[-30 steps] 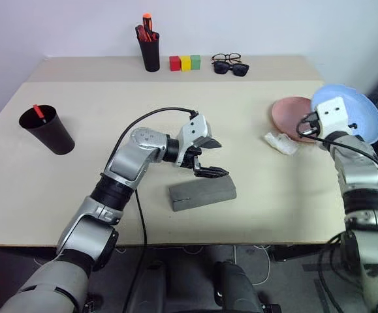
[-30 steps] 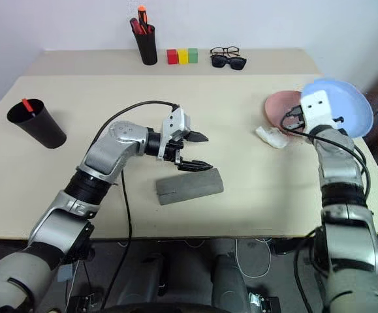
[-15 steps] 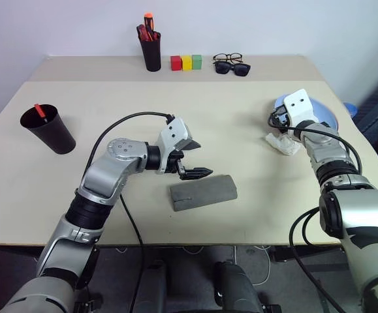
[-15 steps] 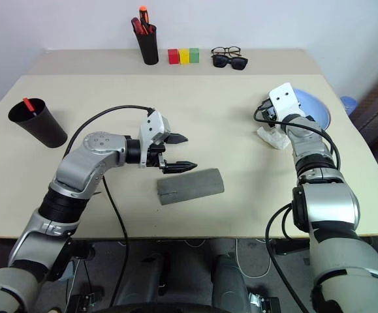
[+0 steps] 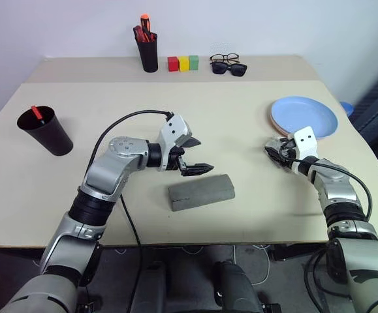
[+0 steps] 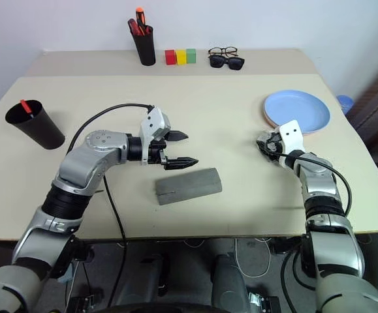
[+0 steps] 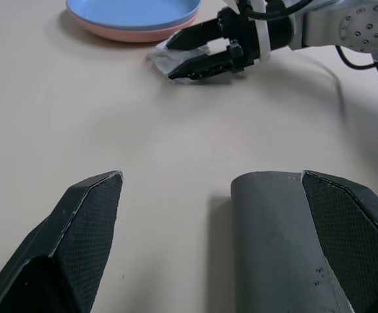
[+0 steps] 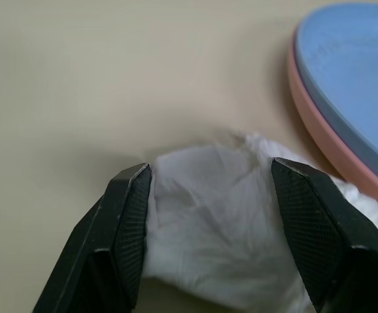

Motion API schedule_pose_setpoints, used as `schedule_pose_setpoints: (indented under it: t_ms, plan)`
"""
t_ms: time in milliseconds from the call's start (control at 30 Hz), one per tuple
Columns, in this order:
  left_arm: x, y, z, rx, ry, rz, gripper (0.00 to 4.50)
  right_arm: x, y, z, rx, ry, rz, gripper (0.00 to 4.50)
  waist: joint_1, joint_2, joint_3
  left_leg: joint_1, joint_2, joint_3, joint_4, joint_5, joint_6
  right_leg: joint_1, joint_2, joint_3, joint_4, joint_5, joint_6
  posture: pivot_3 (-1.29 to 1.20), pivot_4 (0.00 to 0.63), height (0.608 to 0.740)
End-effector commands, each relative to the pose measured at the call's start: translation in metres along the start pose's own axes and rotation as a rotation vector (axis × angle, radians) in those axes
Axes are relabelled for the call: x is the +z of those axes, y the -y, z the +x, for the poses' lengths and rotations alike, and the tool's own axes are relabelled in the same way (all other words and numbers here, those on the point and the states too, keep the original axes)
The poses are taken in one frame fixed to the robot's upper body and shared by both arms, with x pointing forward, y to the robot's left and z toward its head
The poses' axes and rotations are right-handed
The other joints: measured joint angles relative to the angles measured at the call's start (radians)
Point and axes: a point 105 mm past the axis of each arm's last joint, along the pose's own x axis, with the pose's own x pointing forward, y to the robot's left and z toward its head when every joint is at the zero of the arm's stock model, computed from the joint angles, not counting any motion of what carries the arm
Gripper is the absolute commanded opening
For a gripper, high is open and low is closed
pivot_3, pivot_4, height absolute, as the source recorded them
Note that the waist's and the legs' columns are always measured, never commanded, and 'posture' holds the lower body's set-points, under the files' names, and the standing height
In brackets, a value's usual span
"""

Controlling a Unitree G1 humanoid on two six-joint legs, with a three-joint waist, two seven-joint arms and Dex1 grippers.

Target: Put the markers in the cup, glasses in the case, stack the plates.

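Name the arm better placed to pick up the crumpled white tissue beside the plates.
Right. The right tool is open with the crumpled tissue between its fingers, beside the stacked plates; the left tool hangs over the grey case.

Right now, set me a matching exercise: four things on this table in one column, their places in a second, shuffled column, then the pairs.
Things:
1. blue plate
2. grey glasses case
3. crumpled white tissue
4. black cup

Places:
A. between the right claw's open fingers
B. far left of the table
C. on the pink plate
D. just below the left claw

Pairs: 1-C, 2-D, 3-A, 4-B
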Motion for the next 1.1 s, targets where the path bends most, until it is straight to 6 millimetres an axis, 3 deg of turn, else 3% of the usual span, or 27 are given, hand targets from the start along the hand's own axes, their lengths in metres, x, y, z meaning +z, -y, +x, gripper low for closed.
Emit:
schedule_pose_setpoints:
  t_ms: [33, 100, 233, 267, 433, 633, 767, 1033, 1100]
  plan:
    - [0.013, -0.002, -0.001, -0.009, 0.027, 0.042, 4.5, -0.003, 0.01, -0.005, -0.067, -0.012, 0.009, 2.7, 0.002, 0.0, 0.0, 0.0, 0.0, 0.0, 0.0, 0.0, 0.0, 0.0, 0.0, 0.0, 0.0, 0.0, 0.0, 0.0, 0.15, 0.74]
    - [0.012, -0.003, -0.001, -0.008, 0.026, 0.043, 4.5, -0.006, 0.013, -0.005, -0.091, -0.023, 0.022, 2.2, 0.005, 0.0, 0.0, 0.0, 0.0, 0.0, 0.001, 0.0, 0.0, 0.001, 0.0, 0.0, 0.0, 0.0, 0.0, 0.0, 0.15, 0.74]
    - [0.011, -0.002, -0.002, -0.008, 0.022, 0.044, 4.5, -0.009, 0.013, -0.005, -0.102, -0.033, 0.037, 0.16, 0.011, 0.0, 0.0, 0.0, 0.0, 0.0, 0.001, 0.0, 0.0, 0.002, 0.0, 0.0, -0.002, 0.0, 0.0, 0.0, 0.15, 0.74]
    - [0.011, -0.003, -0.003, -0.008, 0.022, 0.044, 4.5, -0.009, 0.013, -0.005, -0.103, -0.033, 0.038, 0.07, 0.011, 0.0, 0.0, 0.0, 0.0, 0.0, 0.001, 0.0, 0.0, 0.002, 0.0, 0.0, -0.002, 0.0, 0.0, 0.0, 0.15, 0.74]
    - [0.01, -0.002, -0.001, -0.006, 0.023, 0.041, 4.5, 0.0, 0.013, -0.006, -0.11, 0.003, 0.046, 0.07, 0.011, 0.0, 0.0, 0.0, 0.0, 0.0, 0.001, 0.0, 0.0, 0.002, 0.0, 0.0, -0.002, 0.0, 0.0, 0.0, 0.15, 0.74]
    - [0.01, -0.001, 0.0, -0.01, 0.031, 0.034, 4.5, 0.059, 0.008, -0.009, -0.056, 0.216, 0.04, 0.07, 0.004, 0.0, 0.0, 0.0, 0.0, 0.0, 0.001, 0.0, 0.0, 0.001, 0.0, 0.0, -0.002, 0.0, 0.0, 0.0, 0.15, 0.74]
    - [0.01, -0.003, 0.001, 0.001, 0.034, 0.033, 4.5, 0.092, 0.026, -0.007, -0.104, 0.298, -0.012, 0.07, 0.002, 0.0, 0.0, 0.0, 0.0, 0.0, 0.001, 0.0, 0.0, 0.001, 0.0, 0.0, -0.001, 0.0, 0.0, 0.0, 0.15, 0.74]
    - [0.009, -0.006, -0.004, 0.055, 0.058, 0.024, 4.5, 0.103, 0.067, 0.004, -0.262, 0.237, -0.061, 0.07, 0.008, 0.0, 0.0, -0.001, 0.0, 0.0, 0.0, 0.0, 0.0, 0.001, 0.0, 0.0, -0.003, 0.0, 0.0, 0.0, 0.15, 0.74]
    - [0.008, -0.005, -0.006, 0.068, 0.065, 0.021, 4.5, 0.1, 0.072, 0.004, -0.286, 0.205, -0.065, 0.62, 0.006, 0.0, 0.0, -0.002, 0.0, 0.001, 0.0, 0.0, 0.0, 0.0, 0.0, 0.0, -0.003, 0.0, 0.0, 0.0, 0.15, 0.74]
